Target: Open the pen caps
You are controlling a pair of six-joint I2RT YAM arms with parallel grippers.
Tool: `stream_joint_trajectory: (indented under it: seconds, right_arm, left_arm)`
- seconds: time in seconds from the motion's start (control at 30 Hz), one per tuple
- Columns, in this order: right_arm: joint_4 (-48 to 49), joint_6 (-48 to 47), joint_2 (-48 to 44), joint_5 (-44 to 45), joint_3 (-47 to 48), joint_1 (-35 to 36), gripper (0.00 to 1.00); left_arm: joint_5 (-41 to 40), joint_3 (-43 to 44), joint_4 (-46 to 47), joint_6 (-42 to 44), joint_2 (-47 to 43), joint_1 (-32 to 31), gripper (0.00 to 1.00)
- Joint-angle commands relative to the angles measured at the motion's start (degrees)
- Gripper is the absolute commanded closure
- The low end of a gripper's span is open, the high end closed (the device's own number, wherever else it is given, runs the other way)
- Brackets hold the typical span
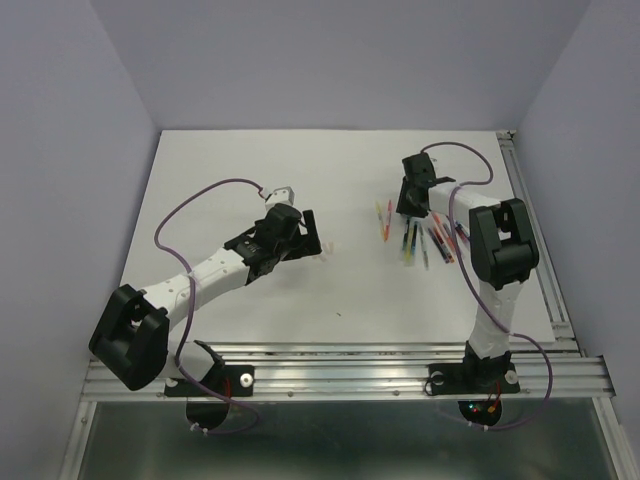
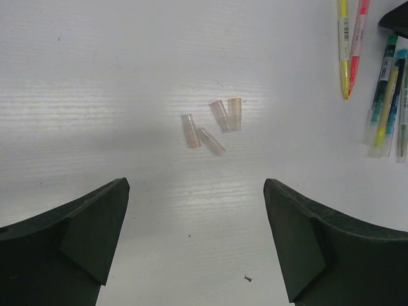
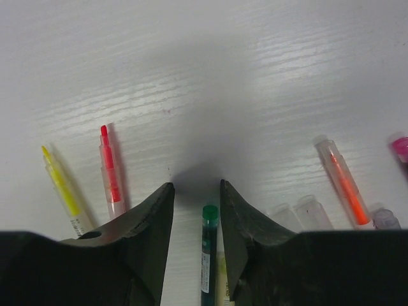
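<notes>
Several loose pen caps (image 2: 220, 116), pale pink translucent tubes, lie on the white table ahead of my left gripper (image 2: 196, 185). It hovers wide open and holds nothing. My right gripper (image 3: 196, 186) is over the row of pens (image 1: 420, 238). Its fingers stand narrowly apart on either side of a dark green pen (image 3: 208, 255), with a small gap on each side. Left of that gripper lie an uncapped red pen (image 3: 109, 172) and a yellow pen (image 3: 60, 188). To its right lies an orange pen (image 3: 344, 182) inside a clear cap, with two more clear capped ends (image 3: 312, 210) nearer in.
The left wrist view shows the yellow pen (image 2: 344, 51) and a pink pen (image 2: 359, 35) at the upper right, with green and blue pens (image 2: 386, 95) beside them. An aluminium rail (image 1: 535, 240) runs along the table's right edge, another (image 1: 350, 365) along the near edge.
</notes>
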Motion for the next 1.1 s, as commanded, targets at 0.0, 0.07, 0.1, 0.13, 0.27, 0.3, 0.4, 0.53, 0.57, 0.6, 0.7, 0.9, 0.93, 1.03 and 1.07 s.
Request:
stream_joint_trajectory:
  seconds: [0.0, 0.07, 0.1, 0.13, 0.27, 0.3, 0.4, 0.53, 0.57, 0.6, 0.7, 0.9, 0.93, 1.03, 1.07]
  right_arm:
    - [3.03, -1.07, 0.88, -1.39, -1.5, -0.26, 0.61]
    - [2.24, -0.55, 0.88, -1.39, -2.2, -0.35, 0.64]
    - [1.89, 0.15, 0.28, -1.56, -2.64, -0.26, 0.65]
    - [2.67, 0.42, -0.17, -1.56, -3.6, -0.26, 0.65]
    - [3.55, 1.56, -2.19, -1.91, -7.73, -0.35, 0.65]
    - [3.82, 1.83, -2.54, -2.52, -8.35, -0.35, 0.65]
    - [3.82, 2.18, -4.12, -2.97, -10.2, -0.26, 0.65]
    - [4.17, 2.44, -6.06, -3.41, -12.75, -0.35, 0.65]
    - [4.43, 2.44, -6.23, -3.76, -13.1, -0.26, 0.65]
    - [4.61, 2.44, -6.5, -4.37, -13.45, -0.26, 0.65]
    - [4.78, 2.88, -6.5, -5.77, -13.98, -0.26, 0.64]
    - [4.53, 3.32, -6.76, -6.22, -14.42, -0.26, 0.62]
    - [3.83, 3.85, -6.94, -6.48, -14.42, -0.26, 0.62]
    - [3.99, 4.64, -7.73, -7.71, -16.0, -0.26, 0.62]
    - [3.73, 4.73, -7.99, -7.98, -16.27, -0.35, 0.62]
  left_arm:
    - [-1.5, 0.82, 0.15, 0.75, -1.69, -0.26, 0.01]
    - [-1.59, 0.82, 0.06, 0.57, -1.78, -0.17, 0.01]
    - [-1.59, 0.9, 0.06, 0.57, -1.87, -0.17, 0.01]
    - [-1.59, 0.99, -0.28, 0.57, -1.87, -0.17, 0.01]
    - [-2.03, 1.87, -0.9, 0.57, -1.43, -0.17, 0.01]
    - [-2.03, 2.04, -1.08, 0.66, -1.43, -0.17, 0.01]
    - [-2.11, 2.4, -1.17, 0.66, -1.43, -0.17, 0.01]
    - [-2.11, 2.22, -1.25, 0.22, -1.69, -0.17, 0.01]
    - [-2.11, 2.22, -1.08, 0.13, -1.61, -0.26, 0.01]
    - [-2.03, 2.22, -1.08, 0.13, -1.69, -0.17, 0.01]
    - [-1.76, 2.57, -1.17, 0.04, -1.26, -0.17, 0.01]
    - [-1.67, 2.75, -1.08, -0.04, -0.82, -0.17, 0.01]
    - [-1.76, 2.75, -1.17, -0.04, -0.82, -0.17, 0.01]
    - [-1.85, 2.57, -1.25, -0.04, -0.9, -0.17, 0.01]
    - [-1.94, 2.66, -1.25, -0.13, -0.73, -0.17, 0.01]
